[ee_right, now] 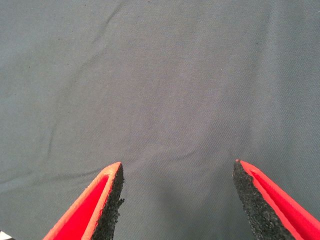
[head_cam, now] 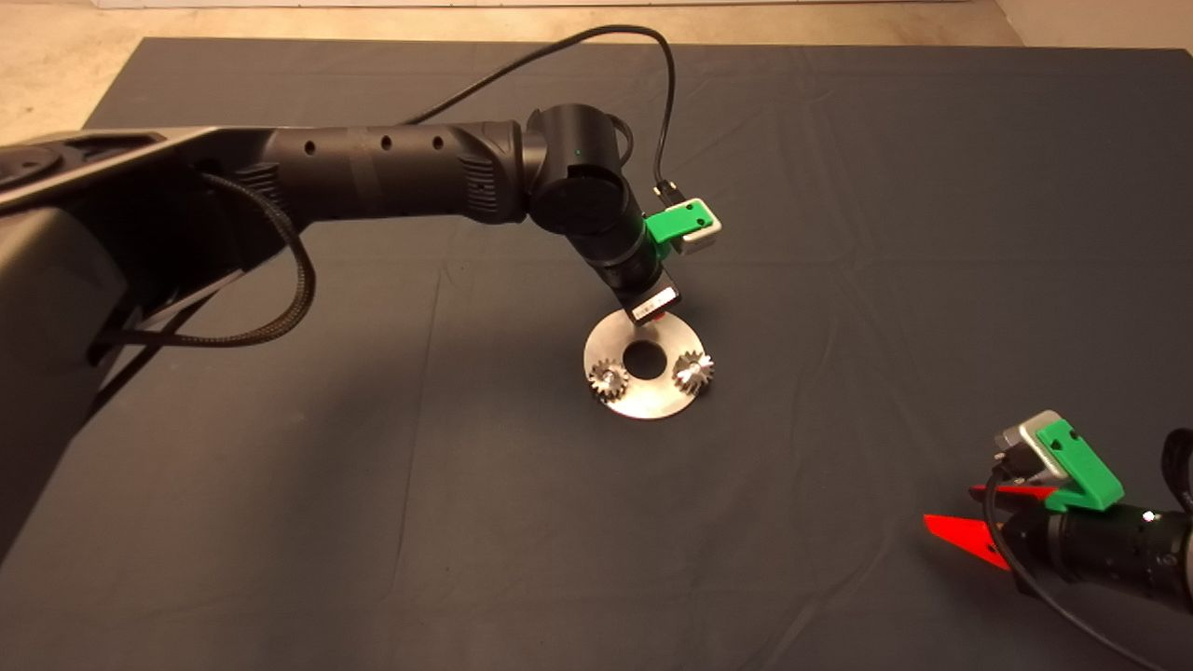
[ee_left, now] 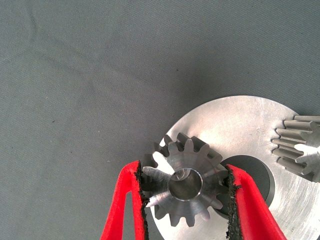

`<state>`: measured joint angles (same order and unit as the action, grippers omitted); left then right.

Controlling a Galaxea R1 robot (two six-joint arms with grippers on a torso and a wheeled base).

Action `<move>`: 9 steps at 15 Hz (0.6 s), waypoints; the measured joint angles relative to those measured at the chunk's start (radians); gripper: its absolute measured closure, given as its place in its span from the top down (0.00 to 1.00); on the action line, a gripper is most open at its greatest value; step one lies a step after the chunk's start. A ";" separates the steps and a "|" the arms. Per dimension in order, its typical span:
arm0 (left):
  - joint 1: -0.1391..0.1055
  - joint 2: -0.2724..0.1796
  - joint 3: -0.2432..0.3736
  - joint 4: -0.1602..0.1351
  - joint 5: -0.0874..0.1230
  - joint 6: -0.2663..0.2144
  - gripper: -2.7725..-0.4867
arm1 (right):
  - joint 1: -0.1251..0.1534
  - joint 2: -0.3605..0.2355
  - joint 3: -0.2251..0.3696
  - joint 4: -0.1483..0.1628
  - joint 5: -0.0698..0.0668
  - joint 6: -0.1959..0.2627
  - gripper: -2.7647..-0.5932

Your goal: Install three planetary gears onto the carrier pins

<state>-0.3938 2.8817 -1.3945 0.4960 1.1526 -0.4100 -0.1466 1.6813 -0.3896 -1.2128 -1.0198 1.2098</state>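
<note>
The round silver carrier plate (head_cam: 643, 403) lies in the middle of the mat. Two planetary gears (head_cam: 606, 380) (head_cam: 692, 370) sit on its near half, on either side of the large centre hole. The third gear (ee_left: 175, 157) is at the plate's far edge, and my left gripper (ee_left: 185, 170) is shut on it, pads pressed against its teeth on both sides. In the head view the left wrist (head_cam: 643, 280) hides this gear. I cannot tell whether it is seated on a carrier pin. My right gripper (head_cam: 951, 508) rests open at the lower right, over bare mat.
The dark mat (head_cam: 839, 186) stretches wide around the plate (ee_left: 240, 125). A seated gear (ee_left: 300, 145) stands close beside the held one. The left arm's black cable (head_cam: 559, 56) loops above the far mat. Beige floor shows past the mat's far edge.
</note>
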 joint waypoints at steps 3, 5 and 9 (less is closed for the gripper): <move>0.000 0.000 0.000 0.000 0.000 0.000 0.06 | 0.000 0.000 0.000 0.000 0.000 0.000 0.47; 0.000 0.000 0.000 0.000 0.000 0.000 0.06 | 0.000 0.000 0.000 0.000 0.000 0.000 0.47; 0.000 0.000 0.000 0.000 0.000 0.000 0.06 | 0.000 0.000 0.000 0.000 0.000 0.000 0.47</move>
<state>-0.3938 2.8817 -1.3945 0.4960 1.1525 -0.4098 -0.1466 1.6813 -0.3896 -1.2128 -1.0198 1.2098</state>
